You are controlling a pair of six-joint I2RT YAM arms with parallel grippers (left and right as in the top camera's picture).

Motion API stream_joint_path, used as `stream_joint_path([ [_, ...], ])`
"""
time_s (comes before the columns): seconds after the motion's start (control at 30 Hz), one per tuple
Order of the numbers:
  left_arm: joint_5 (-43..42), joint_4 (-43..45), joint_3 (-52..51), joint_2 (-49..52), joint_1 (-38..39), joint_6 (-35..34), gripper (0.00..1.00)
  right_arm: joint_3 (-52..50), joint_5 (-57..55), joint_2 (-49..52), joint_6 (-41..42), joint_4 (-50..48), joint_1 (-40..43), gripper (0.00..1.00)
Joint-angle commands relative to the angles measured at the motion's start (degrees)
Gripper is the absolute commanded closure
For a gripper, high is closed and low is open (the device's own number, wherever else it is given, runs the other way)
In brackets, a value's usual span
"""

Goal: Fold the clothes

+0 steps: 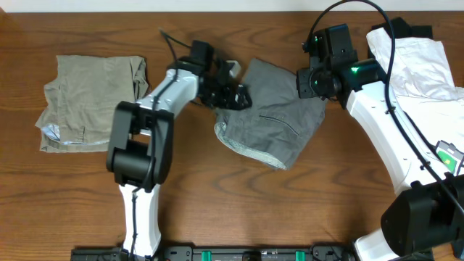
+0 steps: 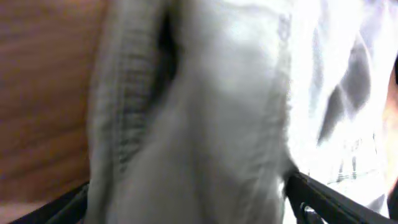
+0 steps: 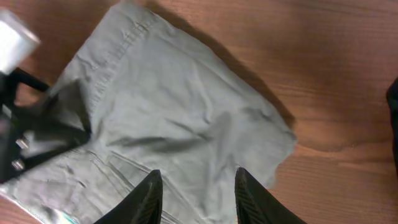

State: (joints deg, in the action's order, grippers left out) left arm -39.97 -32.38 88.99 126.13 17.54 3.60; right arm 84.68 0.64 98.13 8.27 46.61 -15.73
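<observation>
The grey shorts (image 1: 272, 119) lie creased in the middle of the table, with pale lining showing along their lower left edge. My left gripper (image 1: 229, 94) is at their upper left edge. In the left wrist view its fingers (image 2: 323, 200) stand wide apart and blurred grey cloth (image 2: 211, 124) fills the gap between them. My right gripper (image 1: 310, 81) hovers over the upper right corner of the shorts. In the right wrist view it (image 3: 198, 179) is open above flat grey fabric (image 3: 180, 112), with nothing pinched.
Khaki shorts (image 1: 87, 101) lie folded at the left of the wooden table (image 1: 232, 217). A white garment (image 1: 413, 58) over a black one sits at the back right, under the right arm.
</observation>
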Motion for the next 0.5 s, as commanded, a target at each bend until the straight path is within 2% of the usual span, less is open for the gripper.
stream_joint_path([
  [0.0, 1.4, -2.1, -1.7, 4.3, 4.7, 3.4, 0.21, 0.0, 0.2, 0.3, -0.6, 0.0, -0.5, 0.63],
  [0.1, 2.1, -1.8, -1.7, 4.3, 6.3, 3.9, 0.47, 0.0, 0.2, 0.3, -0.6, 0.4, -0.5, 0.64],
  [0.17, 2.1, -1.8, -1.7, 4.3, 6.4, 4.4, 0.75, 0.0, 0.2, 0.3, -0.6, 0.7, -0.5, 0.63],
  [0.23, 2.1, -1.9, -1.7, 4.2, 5.7, 4.3, 0.89, 0.0, 0.2, 0.3, -0.6, 0.9, -0.5, 0.64],
  [0.3, 2.1, -2.4, -1.7, 3.7, 4.7, 4.3, 0.94, 0.0, 0.2, 0.3, -0.6, 0.8, -0.4, 0.64],
  [0.37, 2.4, -3.1, -1.7, 2.5, 3.3, 4.3, 0.94, 0.0, -0.6, 0.3, -0.6, 0.9, -0.3, 0.64],
  [0.47, 8.2, -4.6, -1.7, -1.2, 0.5, 4.3, 0.94, 0.0, -0.9, 0.3, -0.6, 1.3, -0.1, 0.64],
])
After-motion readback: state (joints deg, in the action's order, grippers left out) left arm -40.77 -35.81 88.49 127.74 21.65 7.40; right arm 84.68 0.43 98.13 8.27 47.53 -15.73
